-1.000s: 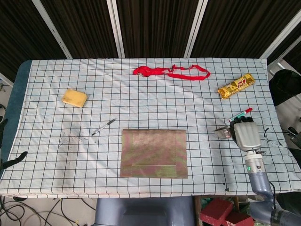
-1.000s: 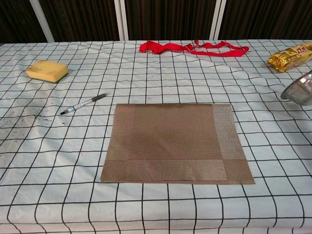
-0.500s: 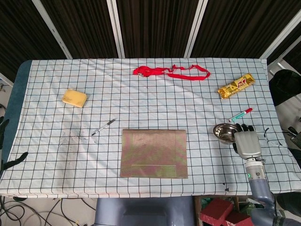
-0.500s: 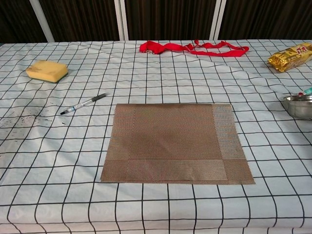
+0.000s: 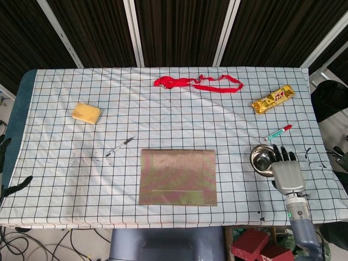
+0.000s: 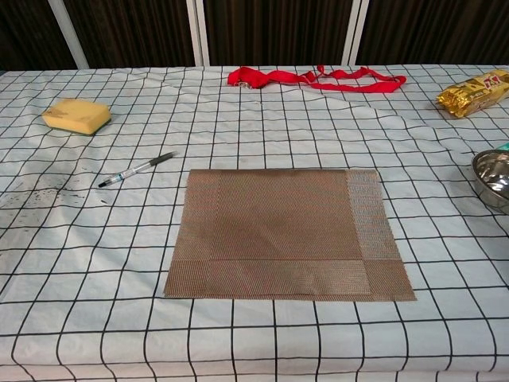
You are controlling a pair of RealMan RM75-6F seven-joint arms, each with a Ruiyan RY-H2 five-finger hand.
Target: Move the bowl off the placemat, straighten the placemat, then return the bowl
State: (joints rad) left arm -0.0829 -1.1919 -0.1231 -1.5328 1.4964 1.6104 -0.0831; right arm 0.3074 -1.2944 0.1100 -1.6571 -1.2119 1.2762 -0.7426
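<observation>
The steel bowl (image 5: 263,159) sits on the bench's checked cloth (image 5: 174,109) near its right edge, well apart from the placemat (image 5: 178,176). The right robot hand (image 5: 286,171) moves beside it, fingers spread, holding nothing.

- Brown woven rectangular placemat (image 5: 178,176) lies flat at table centre, near edge, edges square to the checked white tablecloth (image 5: 163,109).
- Round shiny metal bowl (image 5: 262,160) sits on the cloth at 3 o'clock of the placemat, well apart from it.
- Right hand (image 5: 286,171) just beside the bowl at its 4 o'clock; dark fingertips (image 5: 278,153) at the rim, contact not resolvable.
- Red-and-green marker pen (image 5: 278,132) at 1 o'clock of the bowl.
- Gold foil snack pack (image 5: 273,99) farther out at 12 o'clock.
- Red ribbon (image 5: 198,83) at 12 o'clock of the placemat, far edge.
- Yellow sponge (image 5: 86,113) at 10 o'clock; black-and-white pen (image 5: 120,147) at 9 to 10 o'clock, nearer.
</observation>
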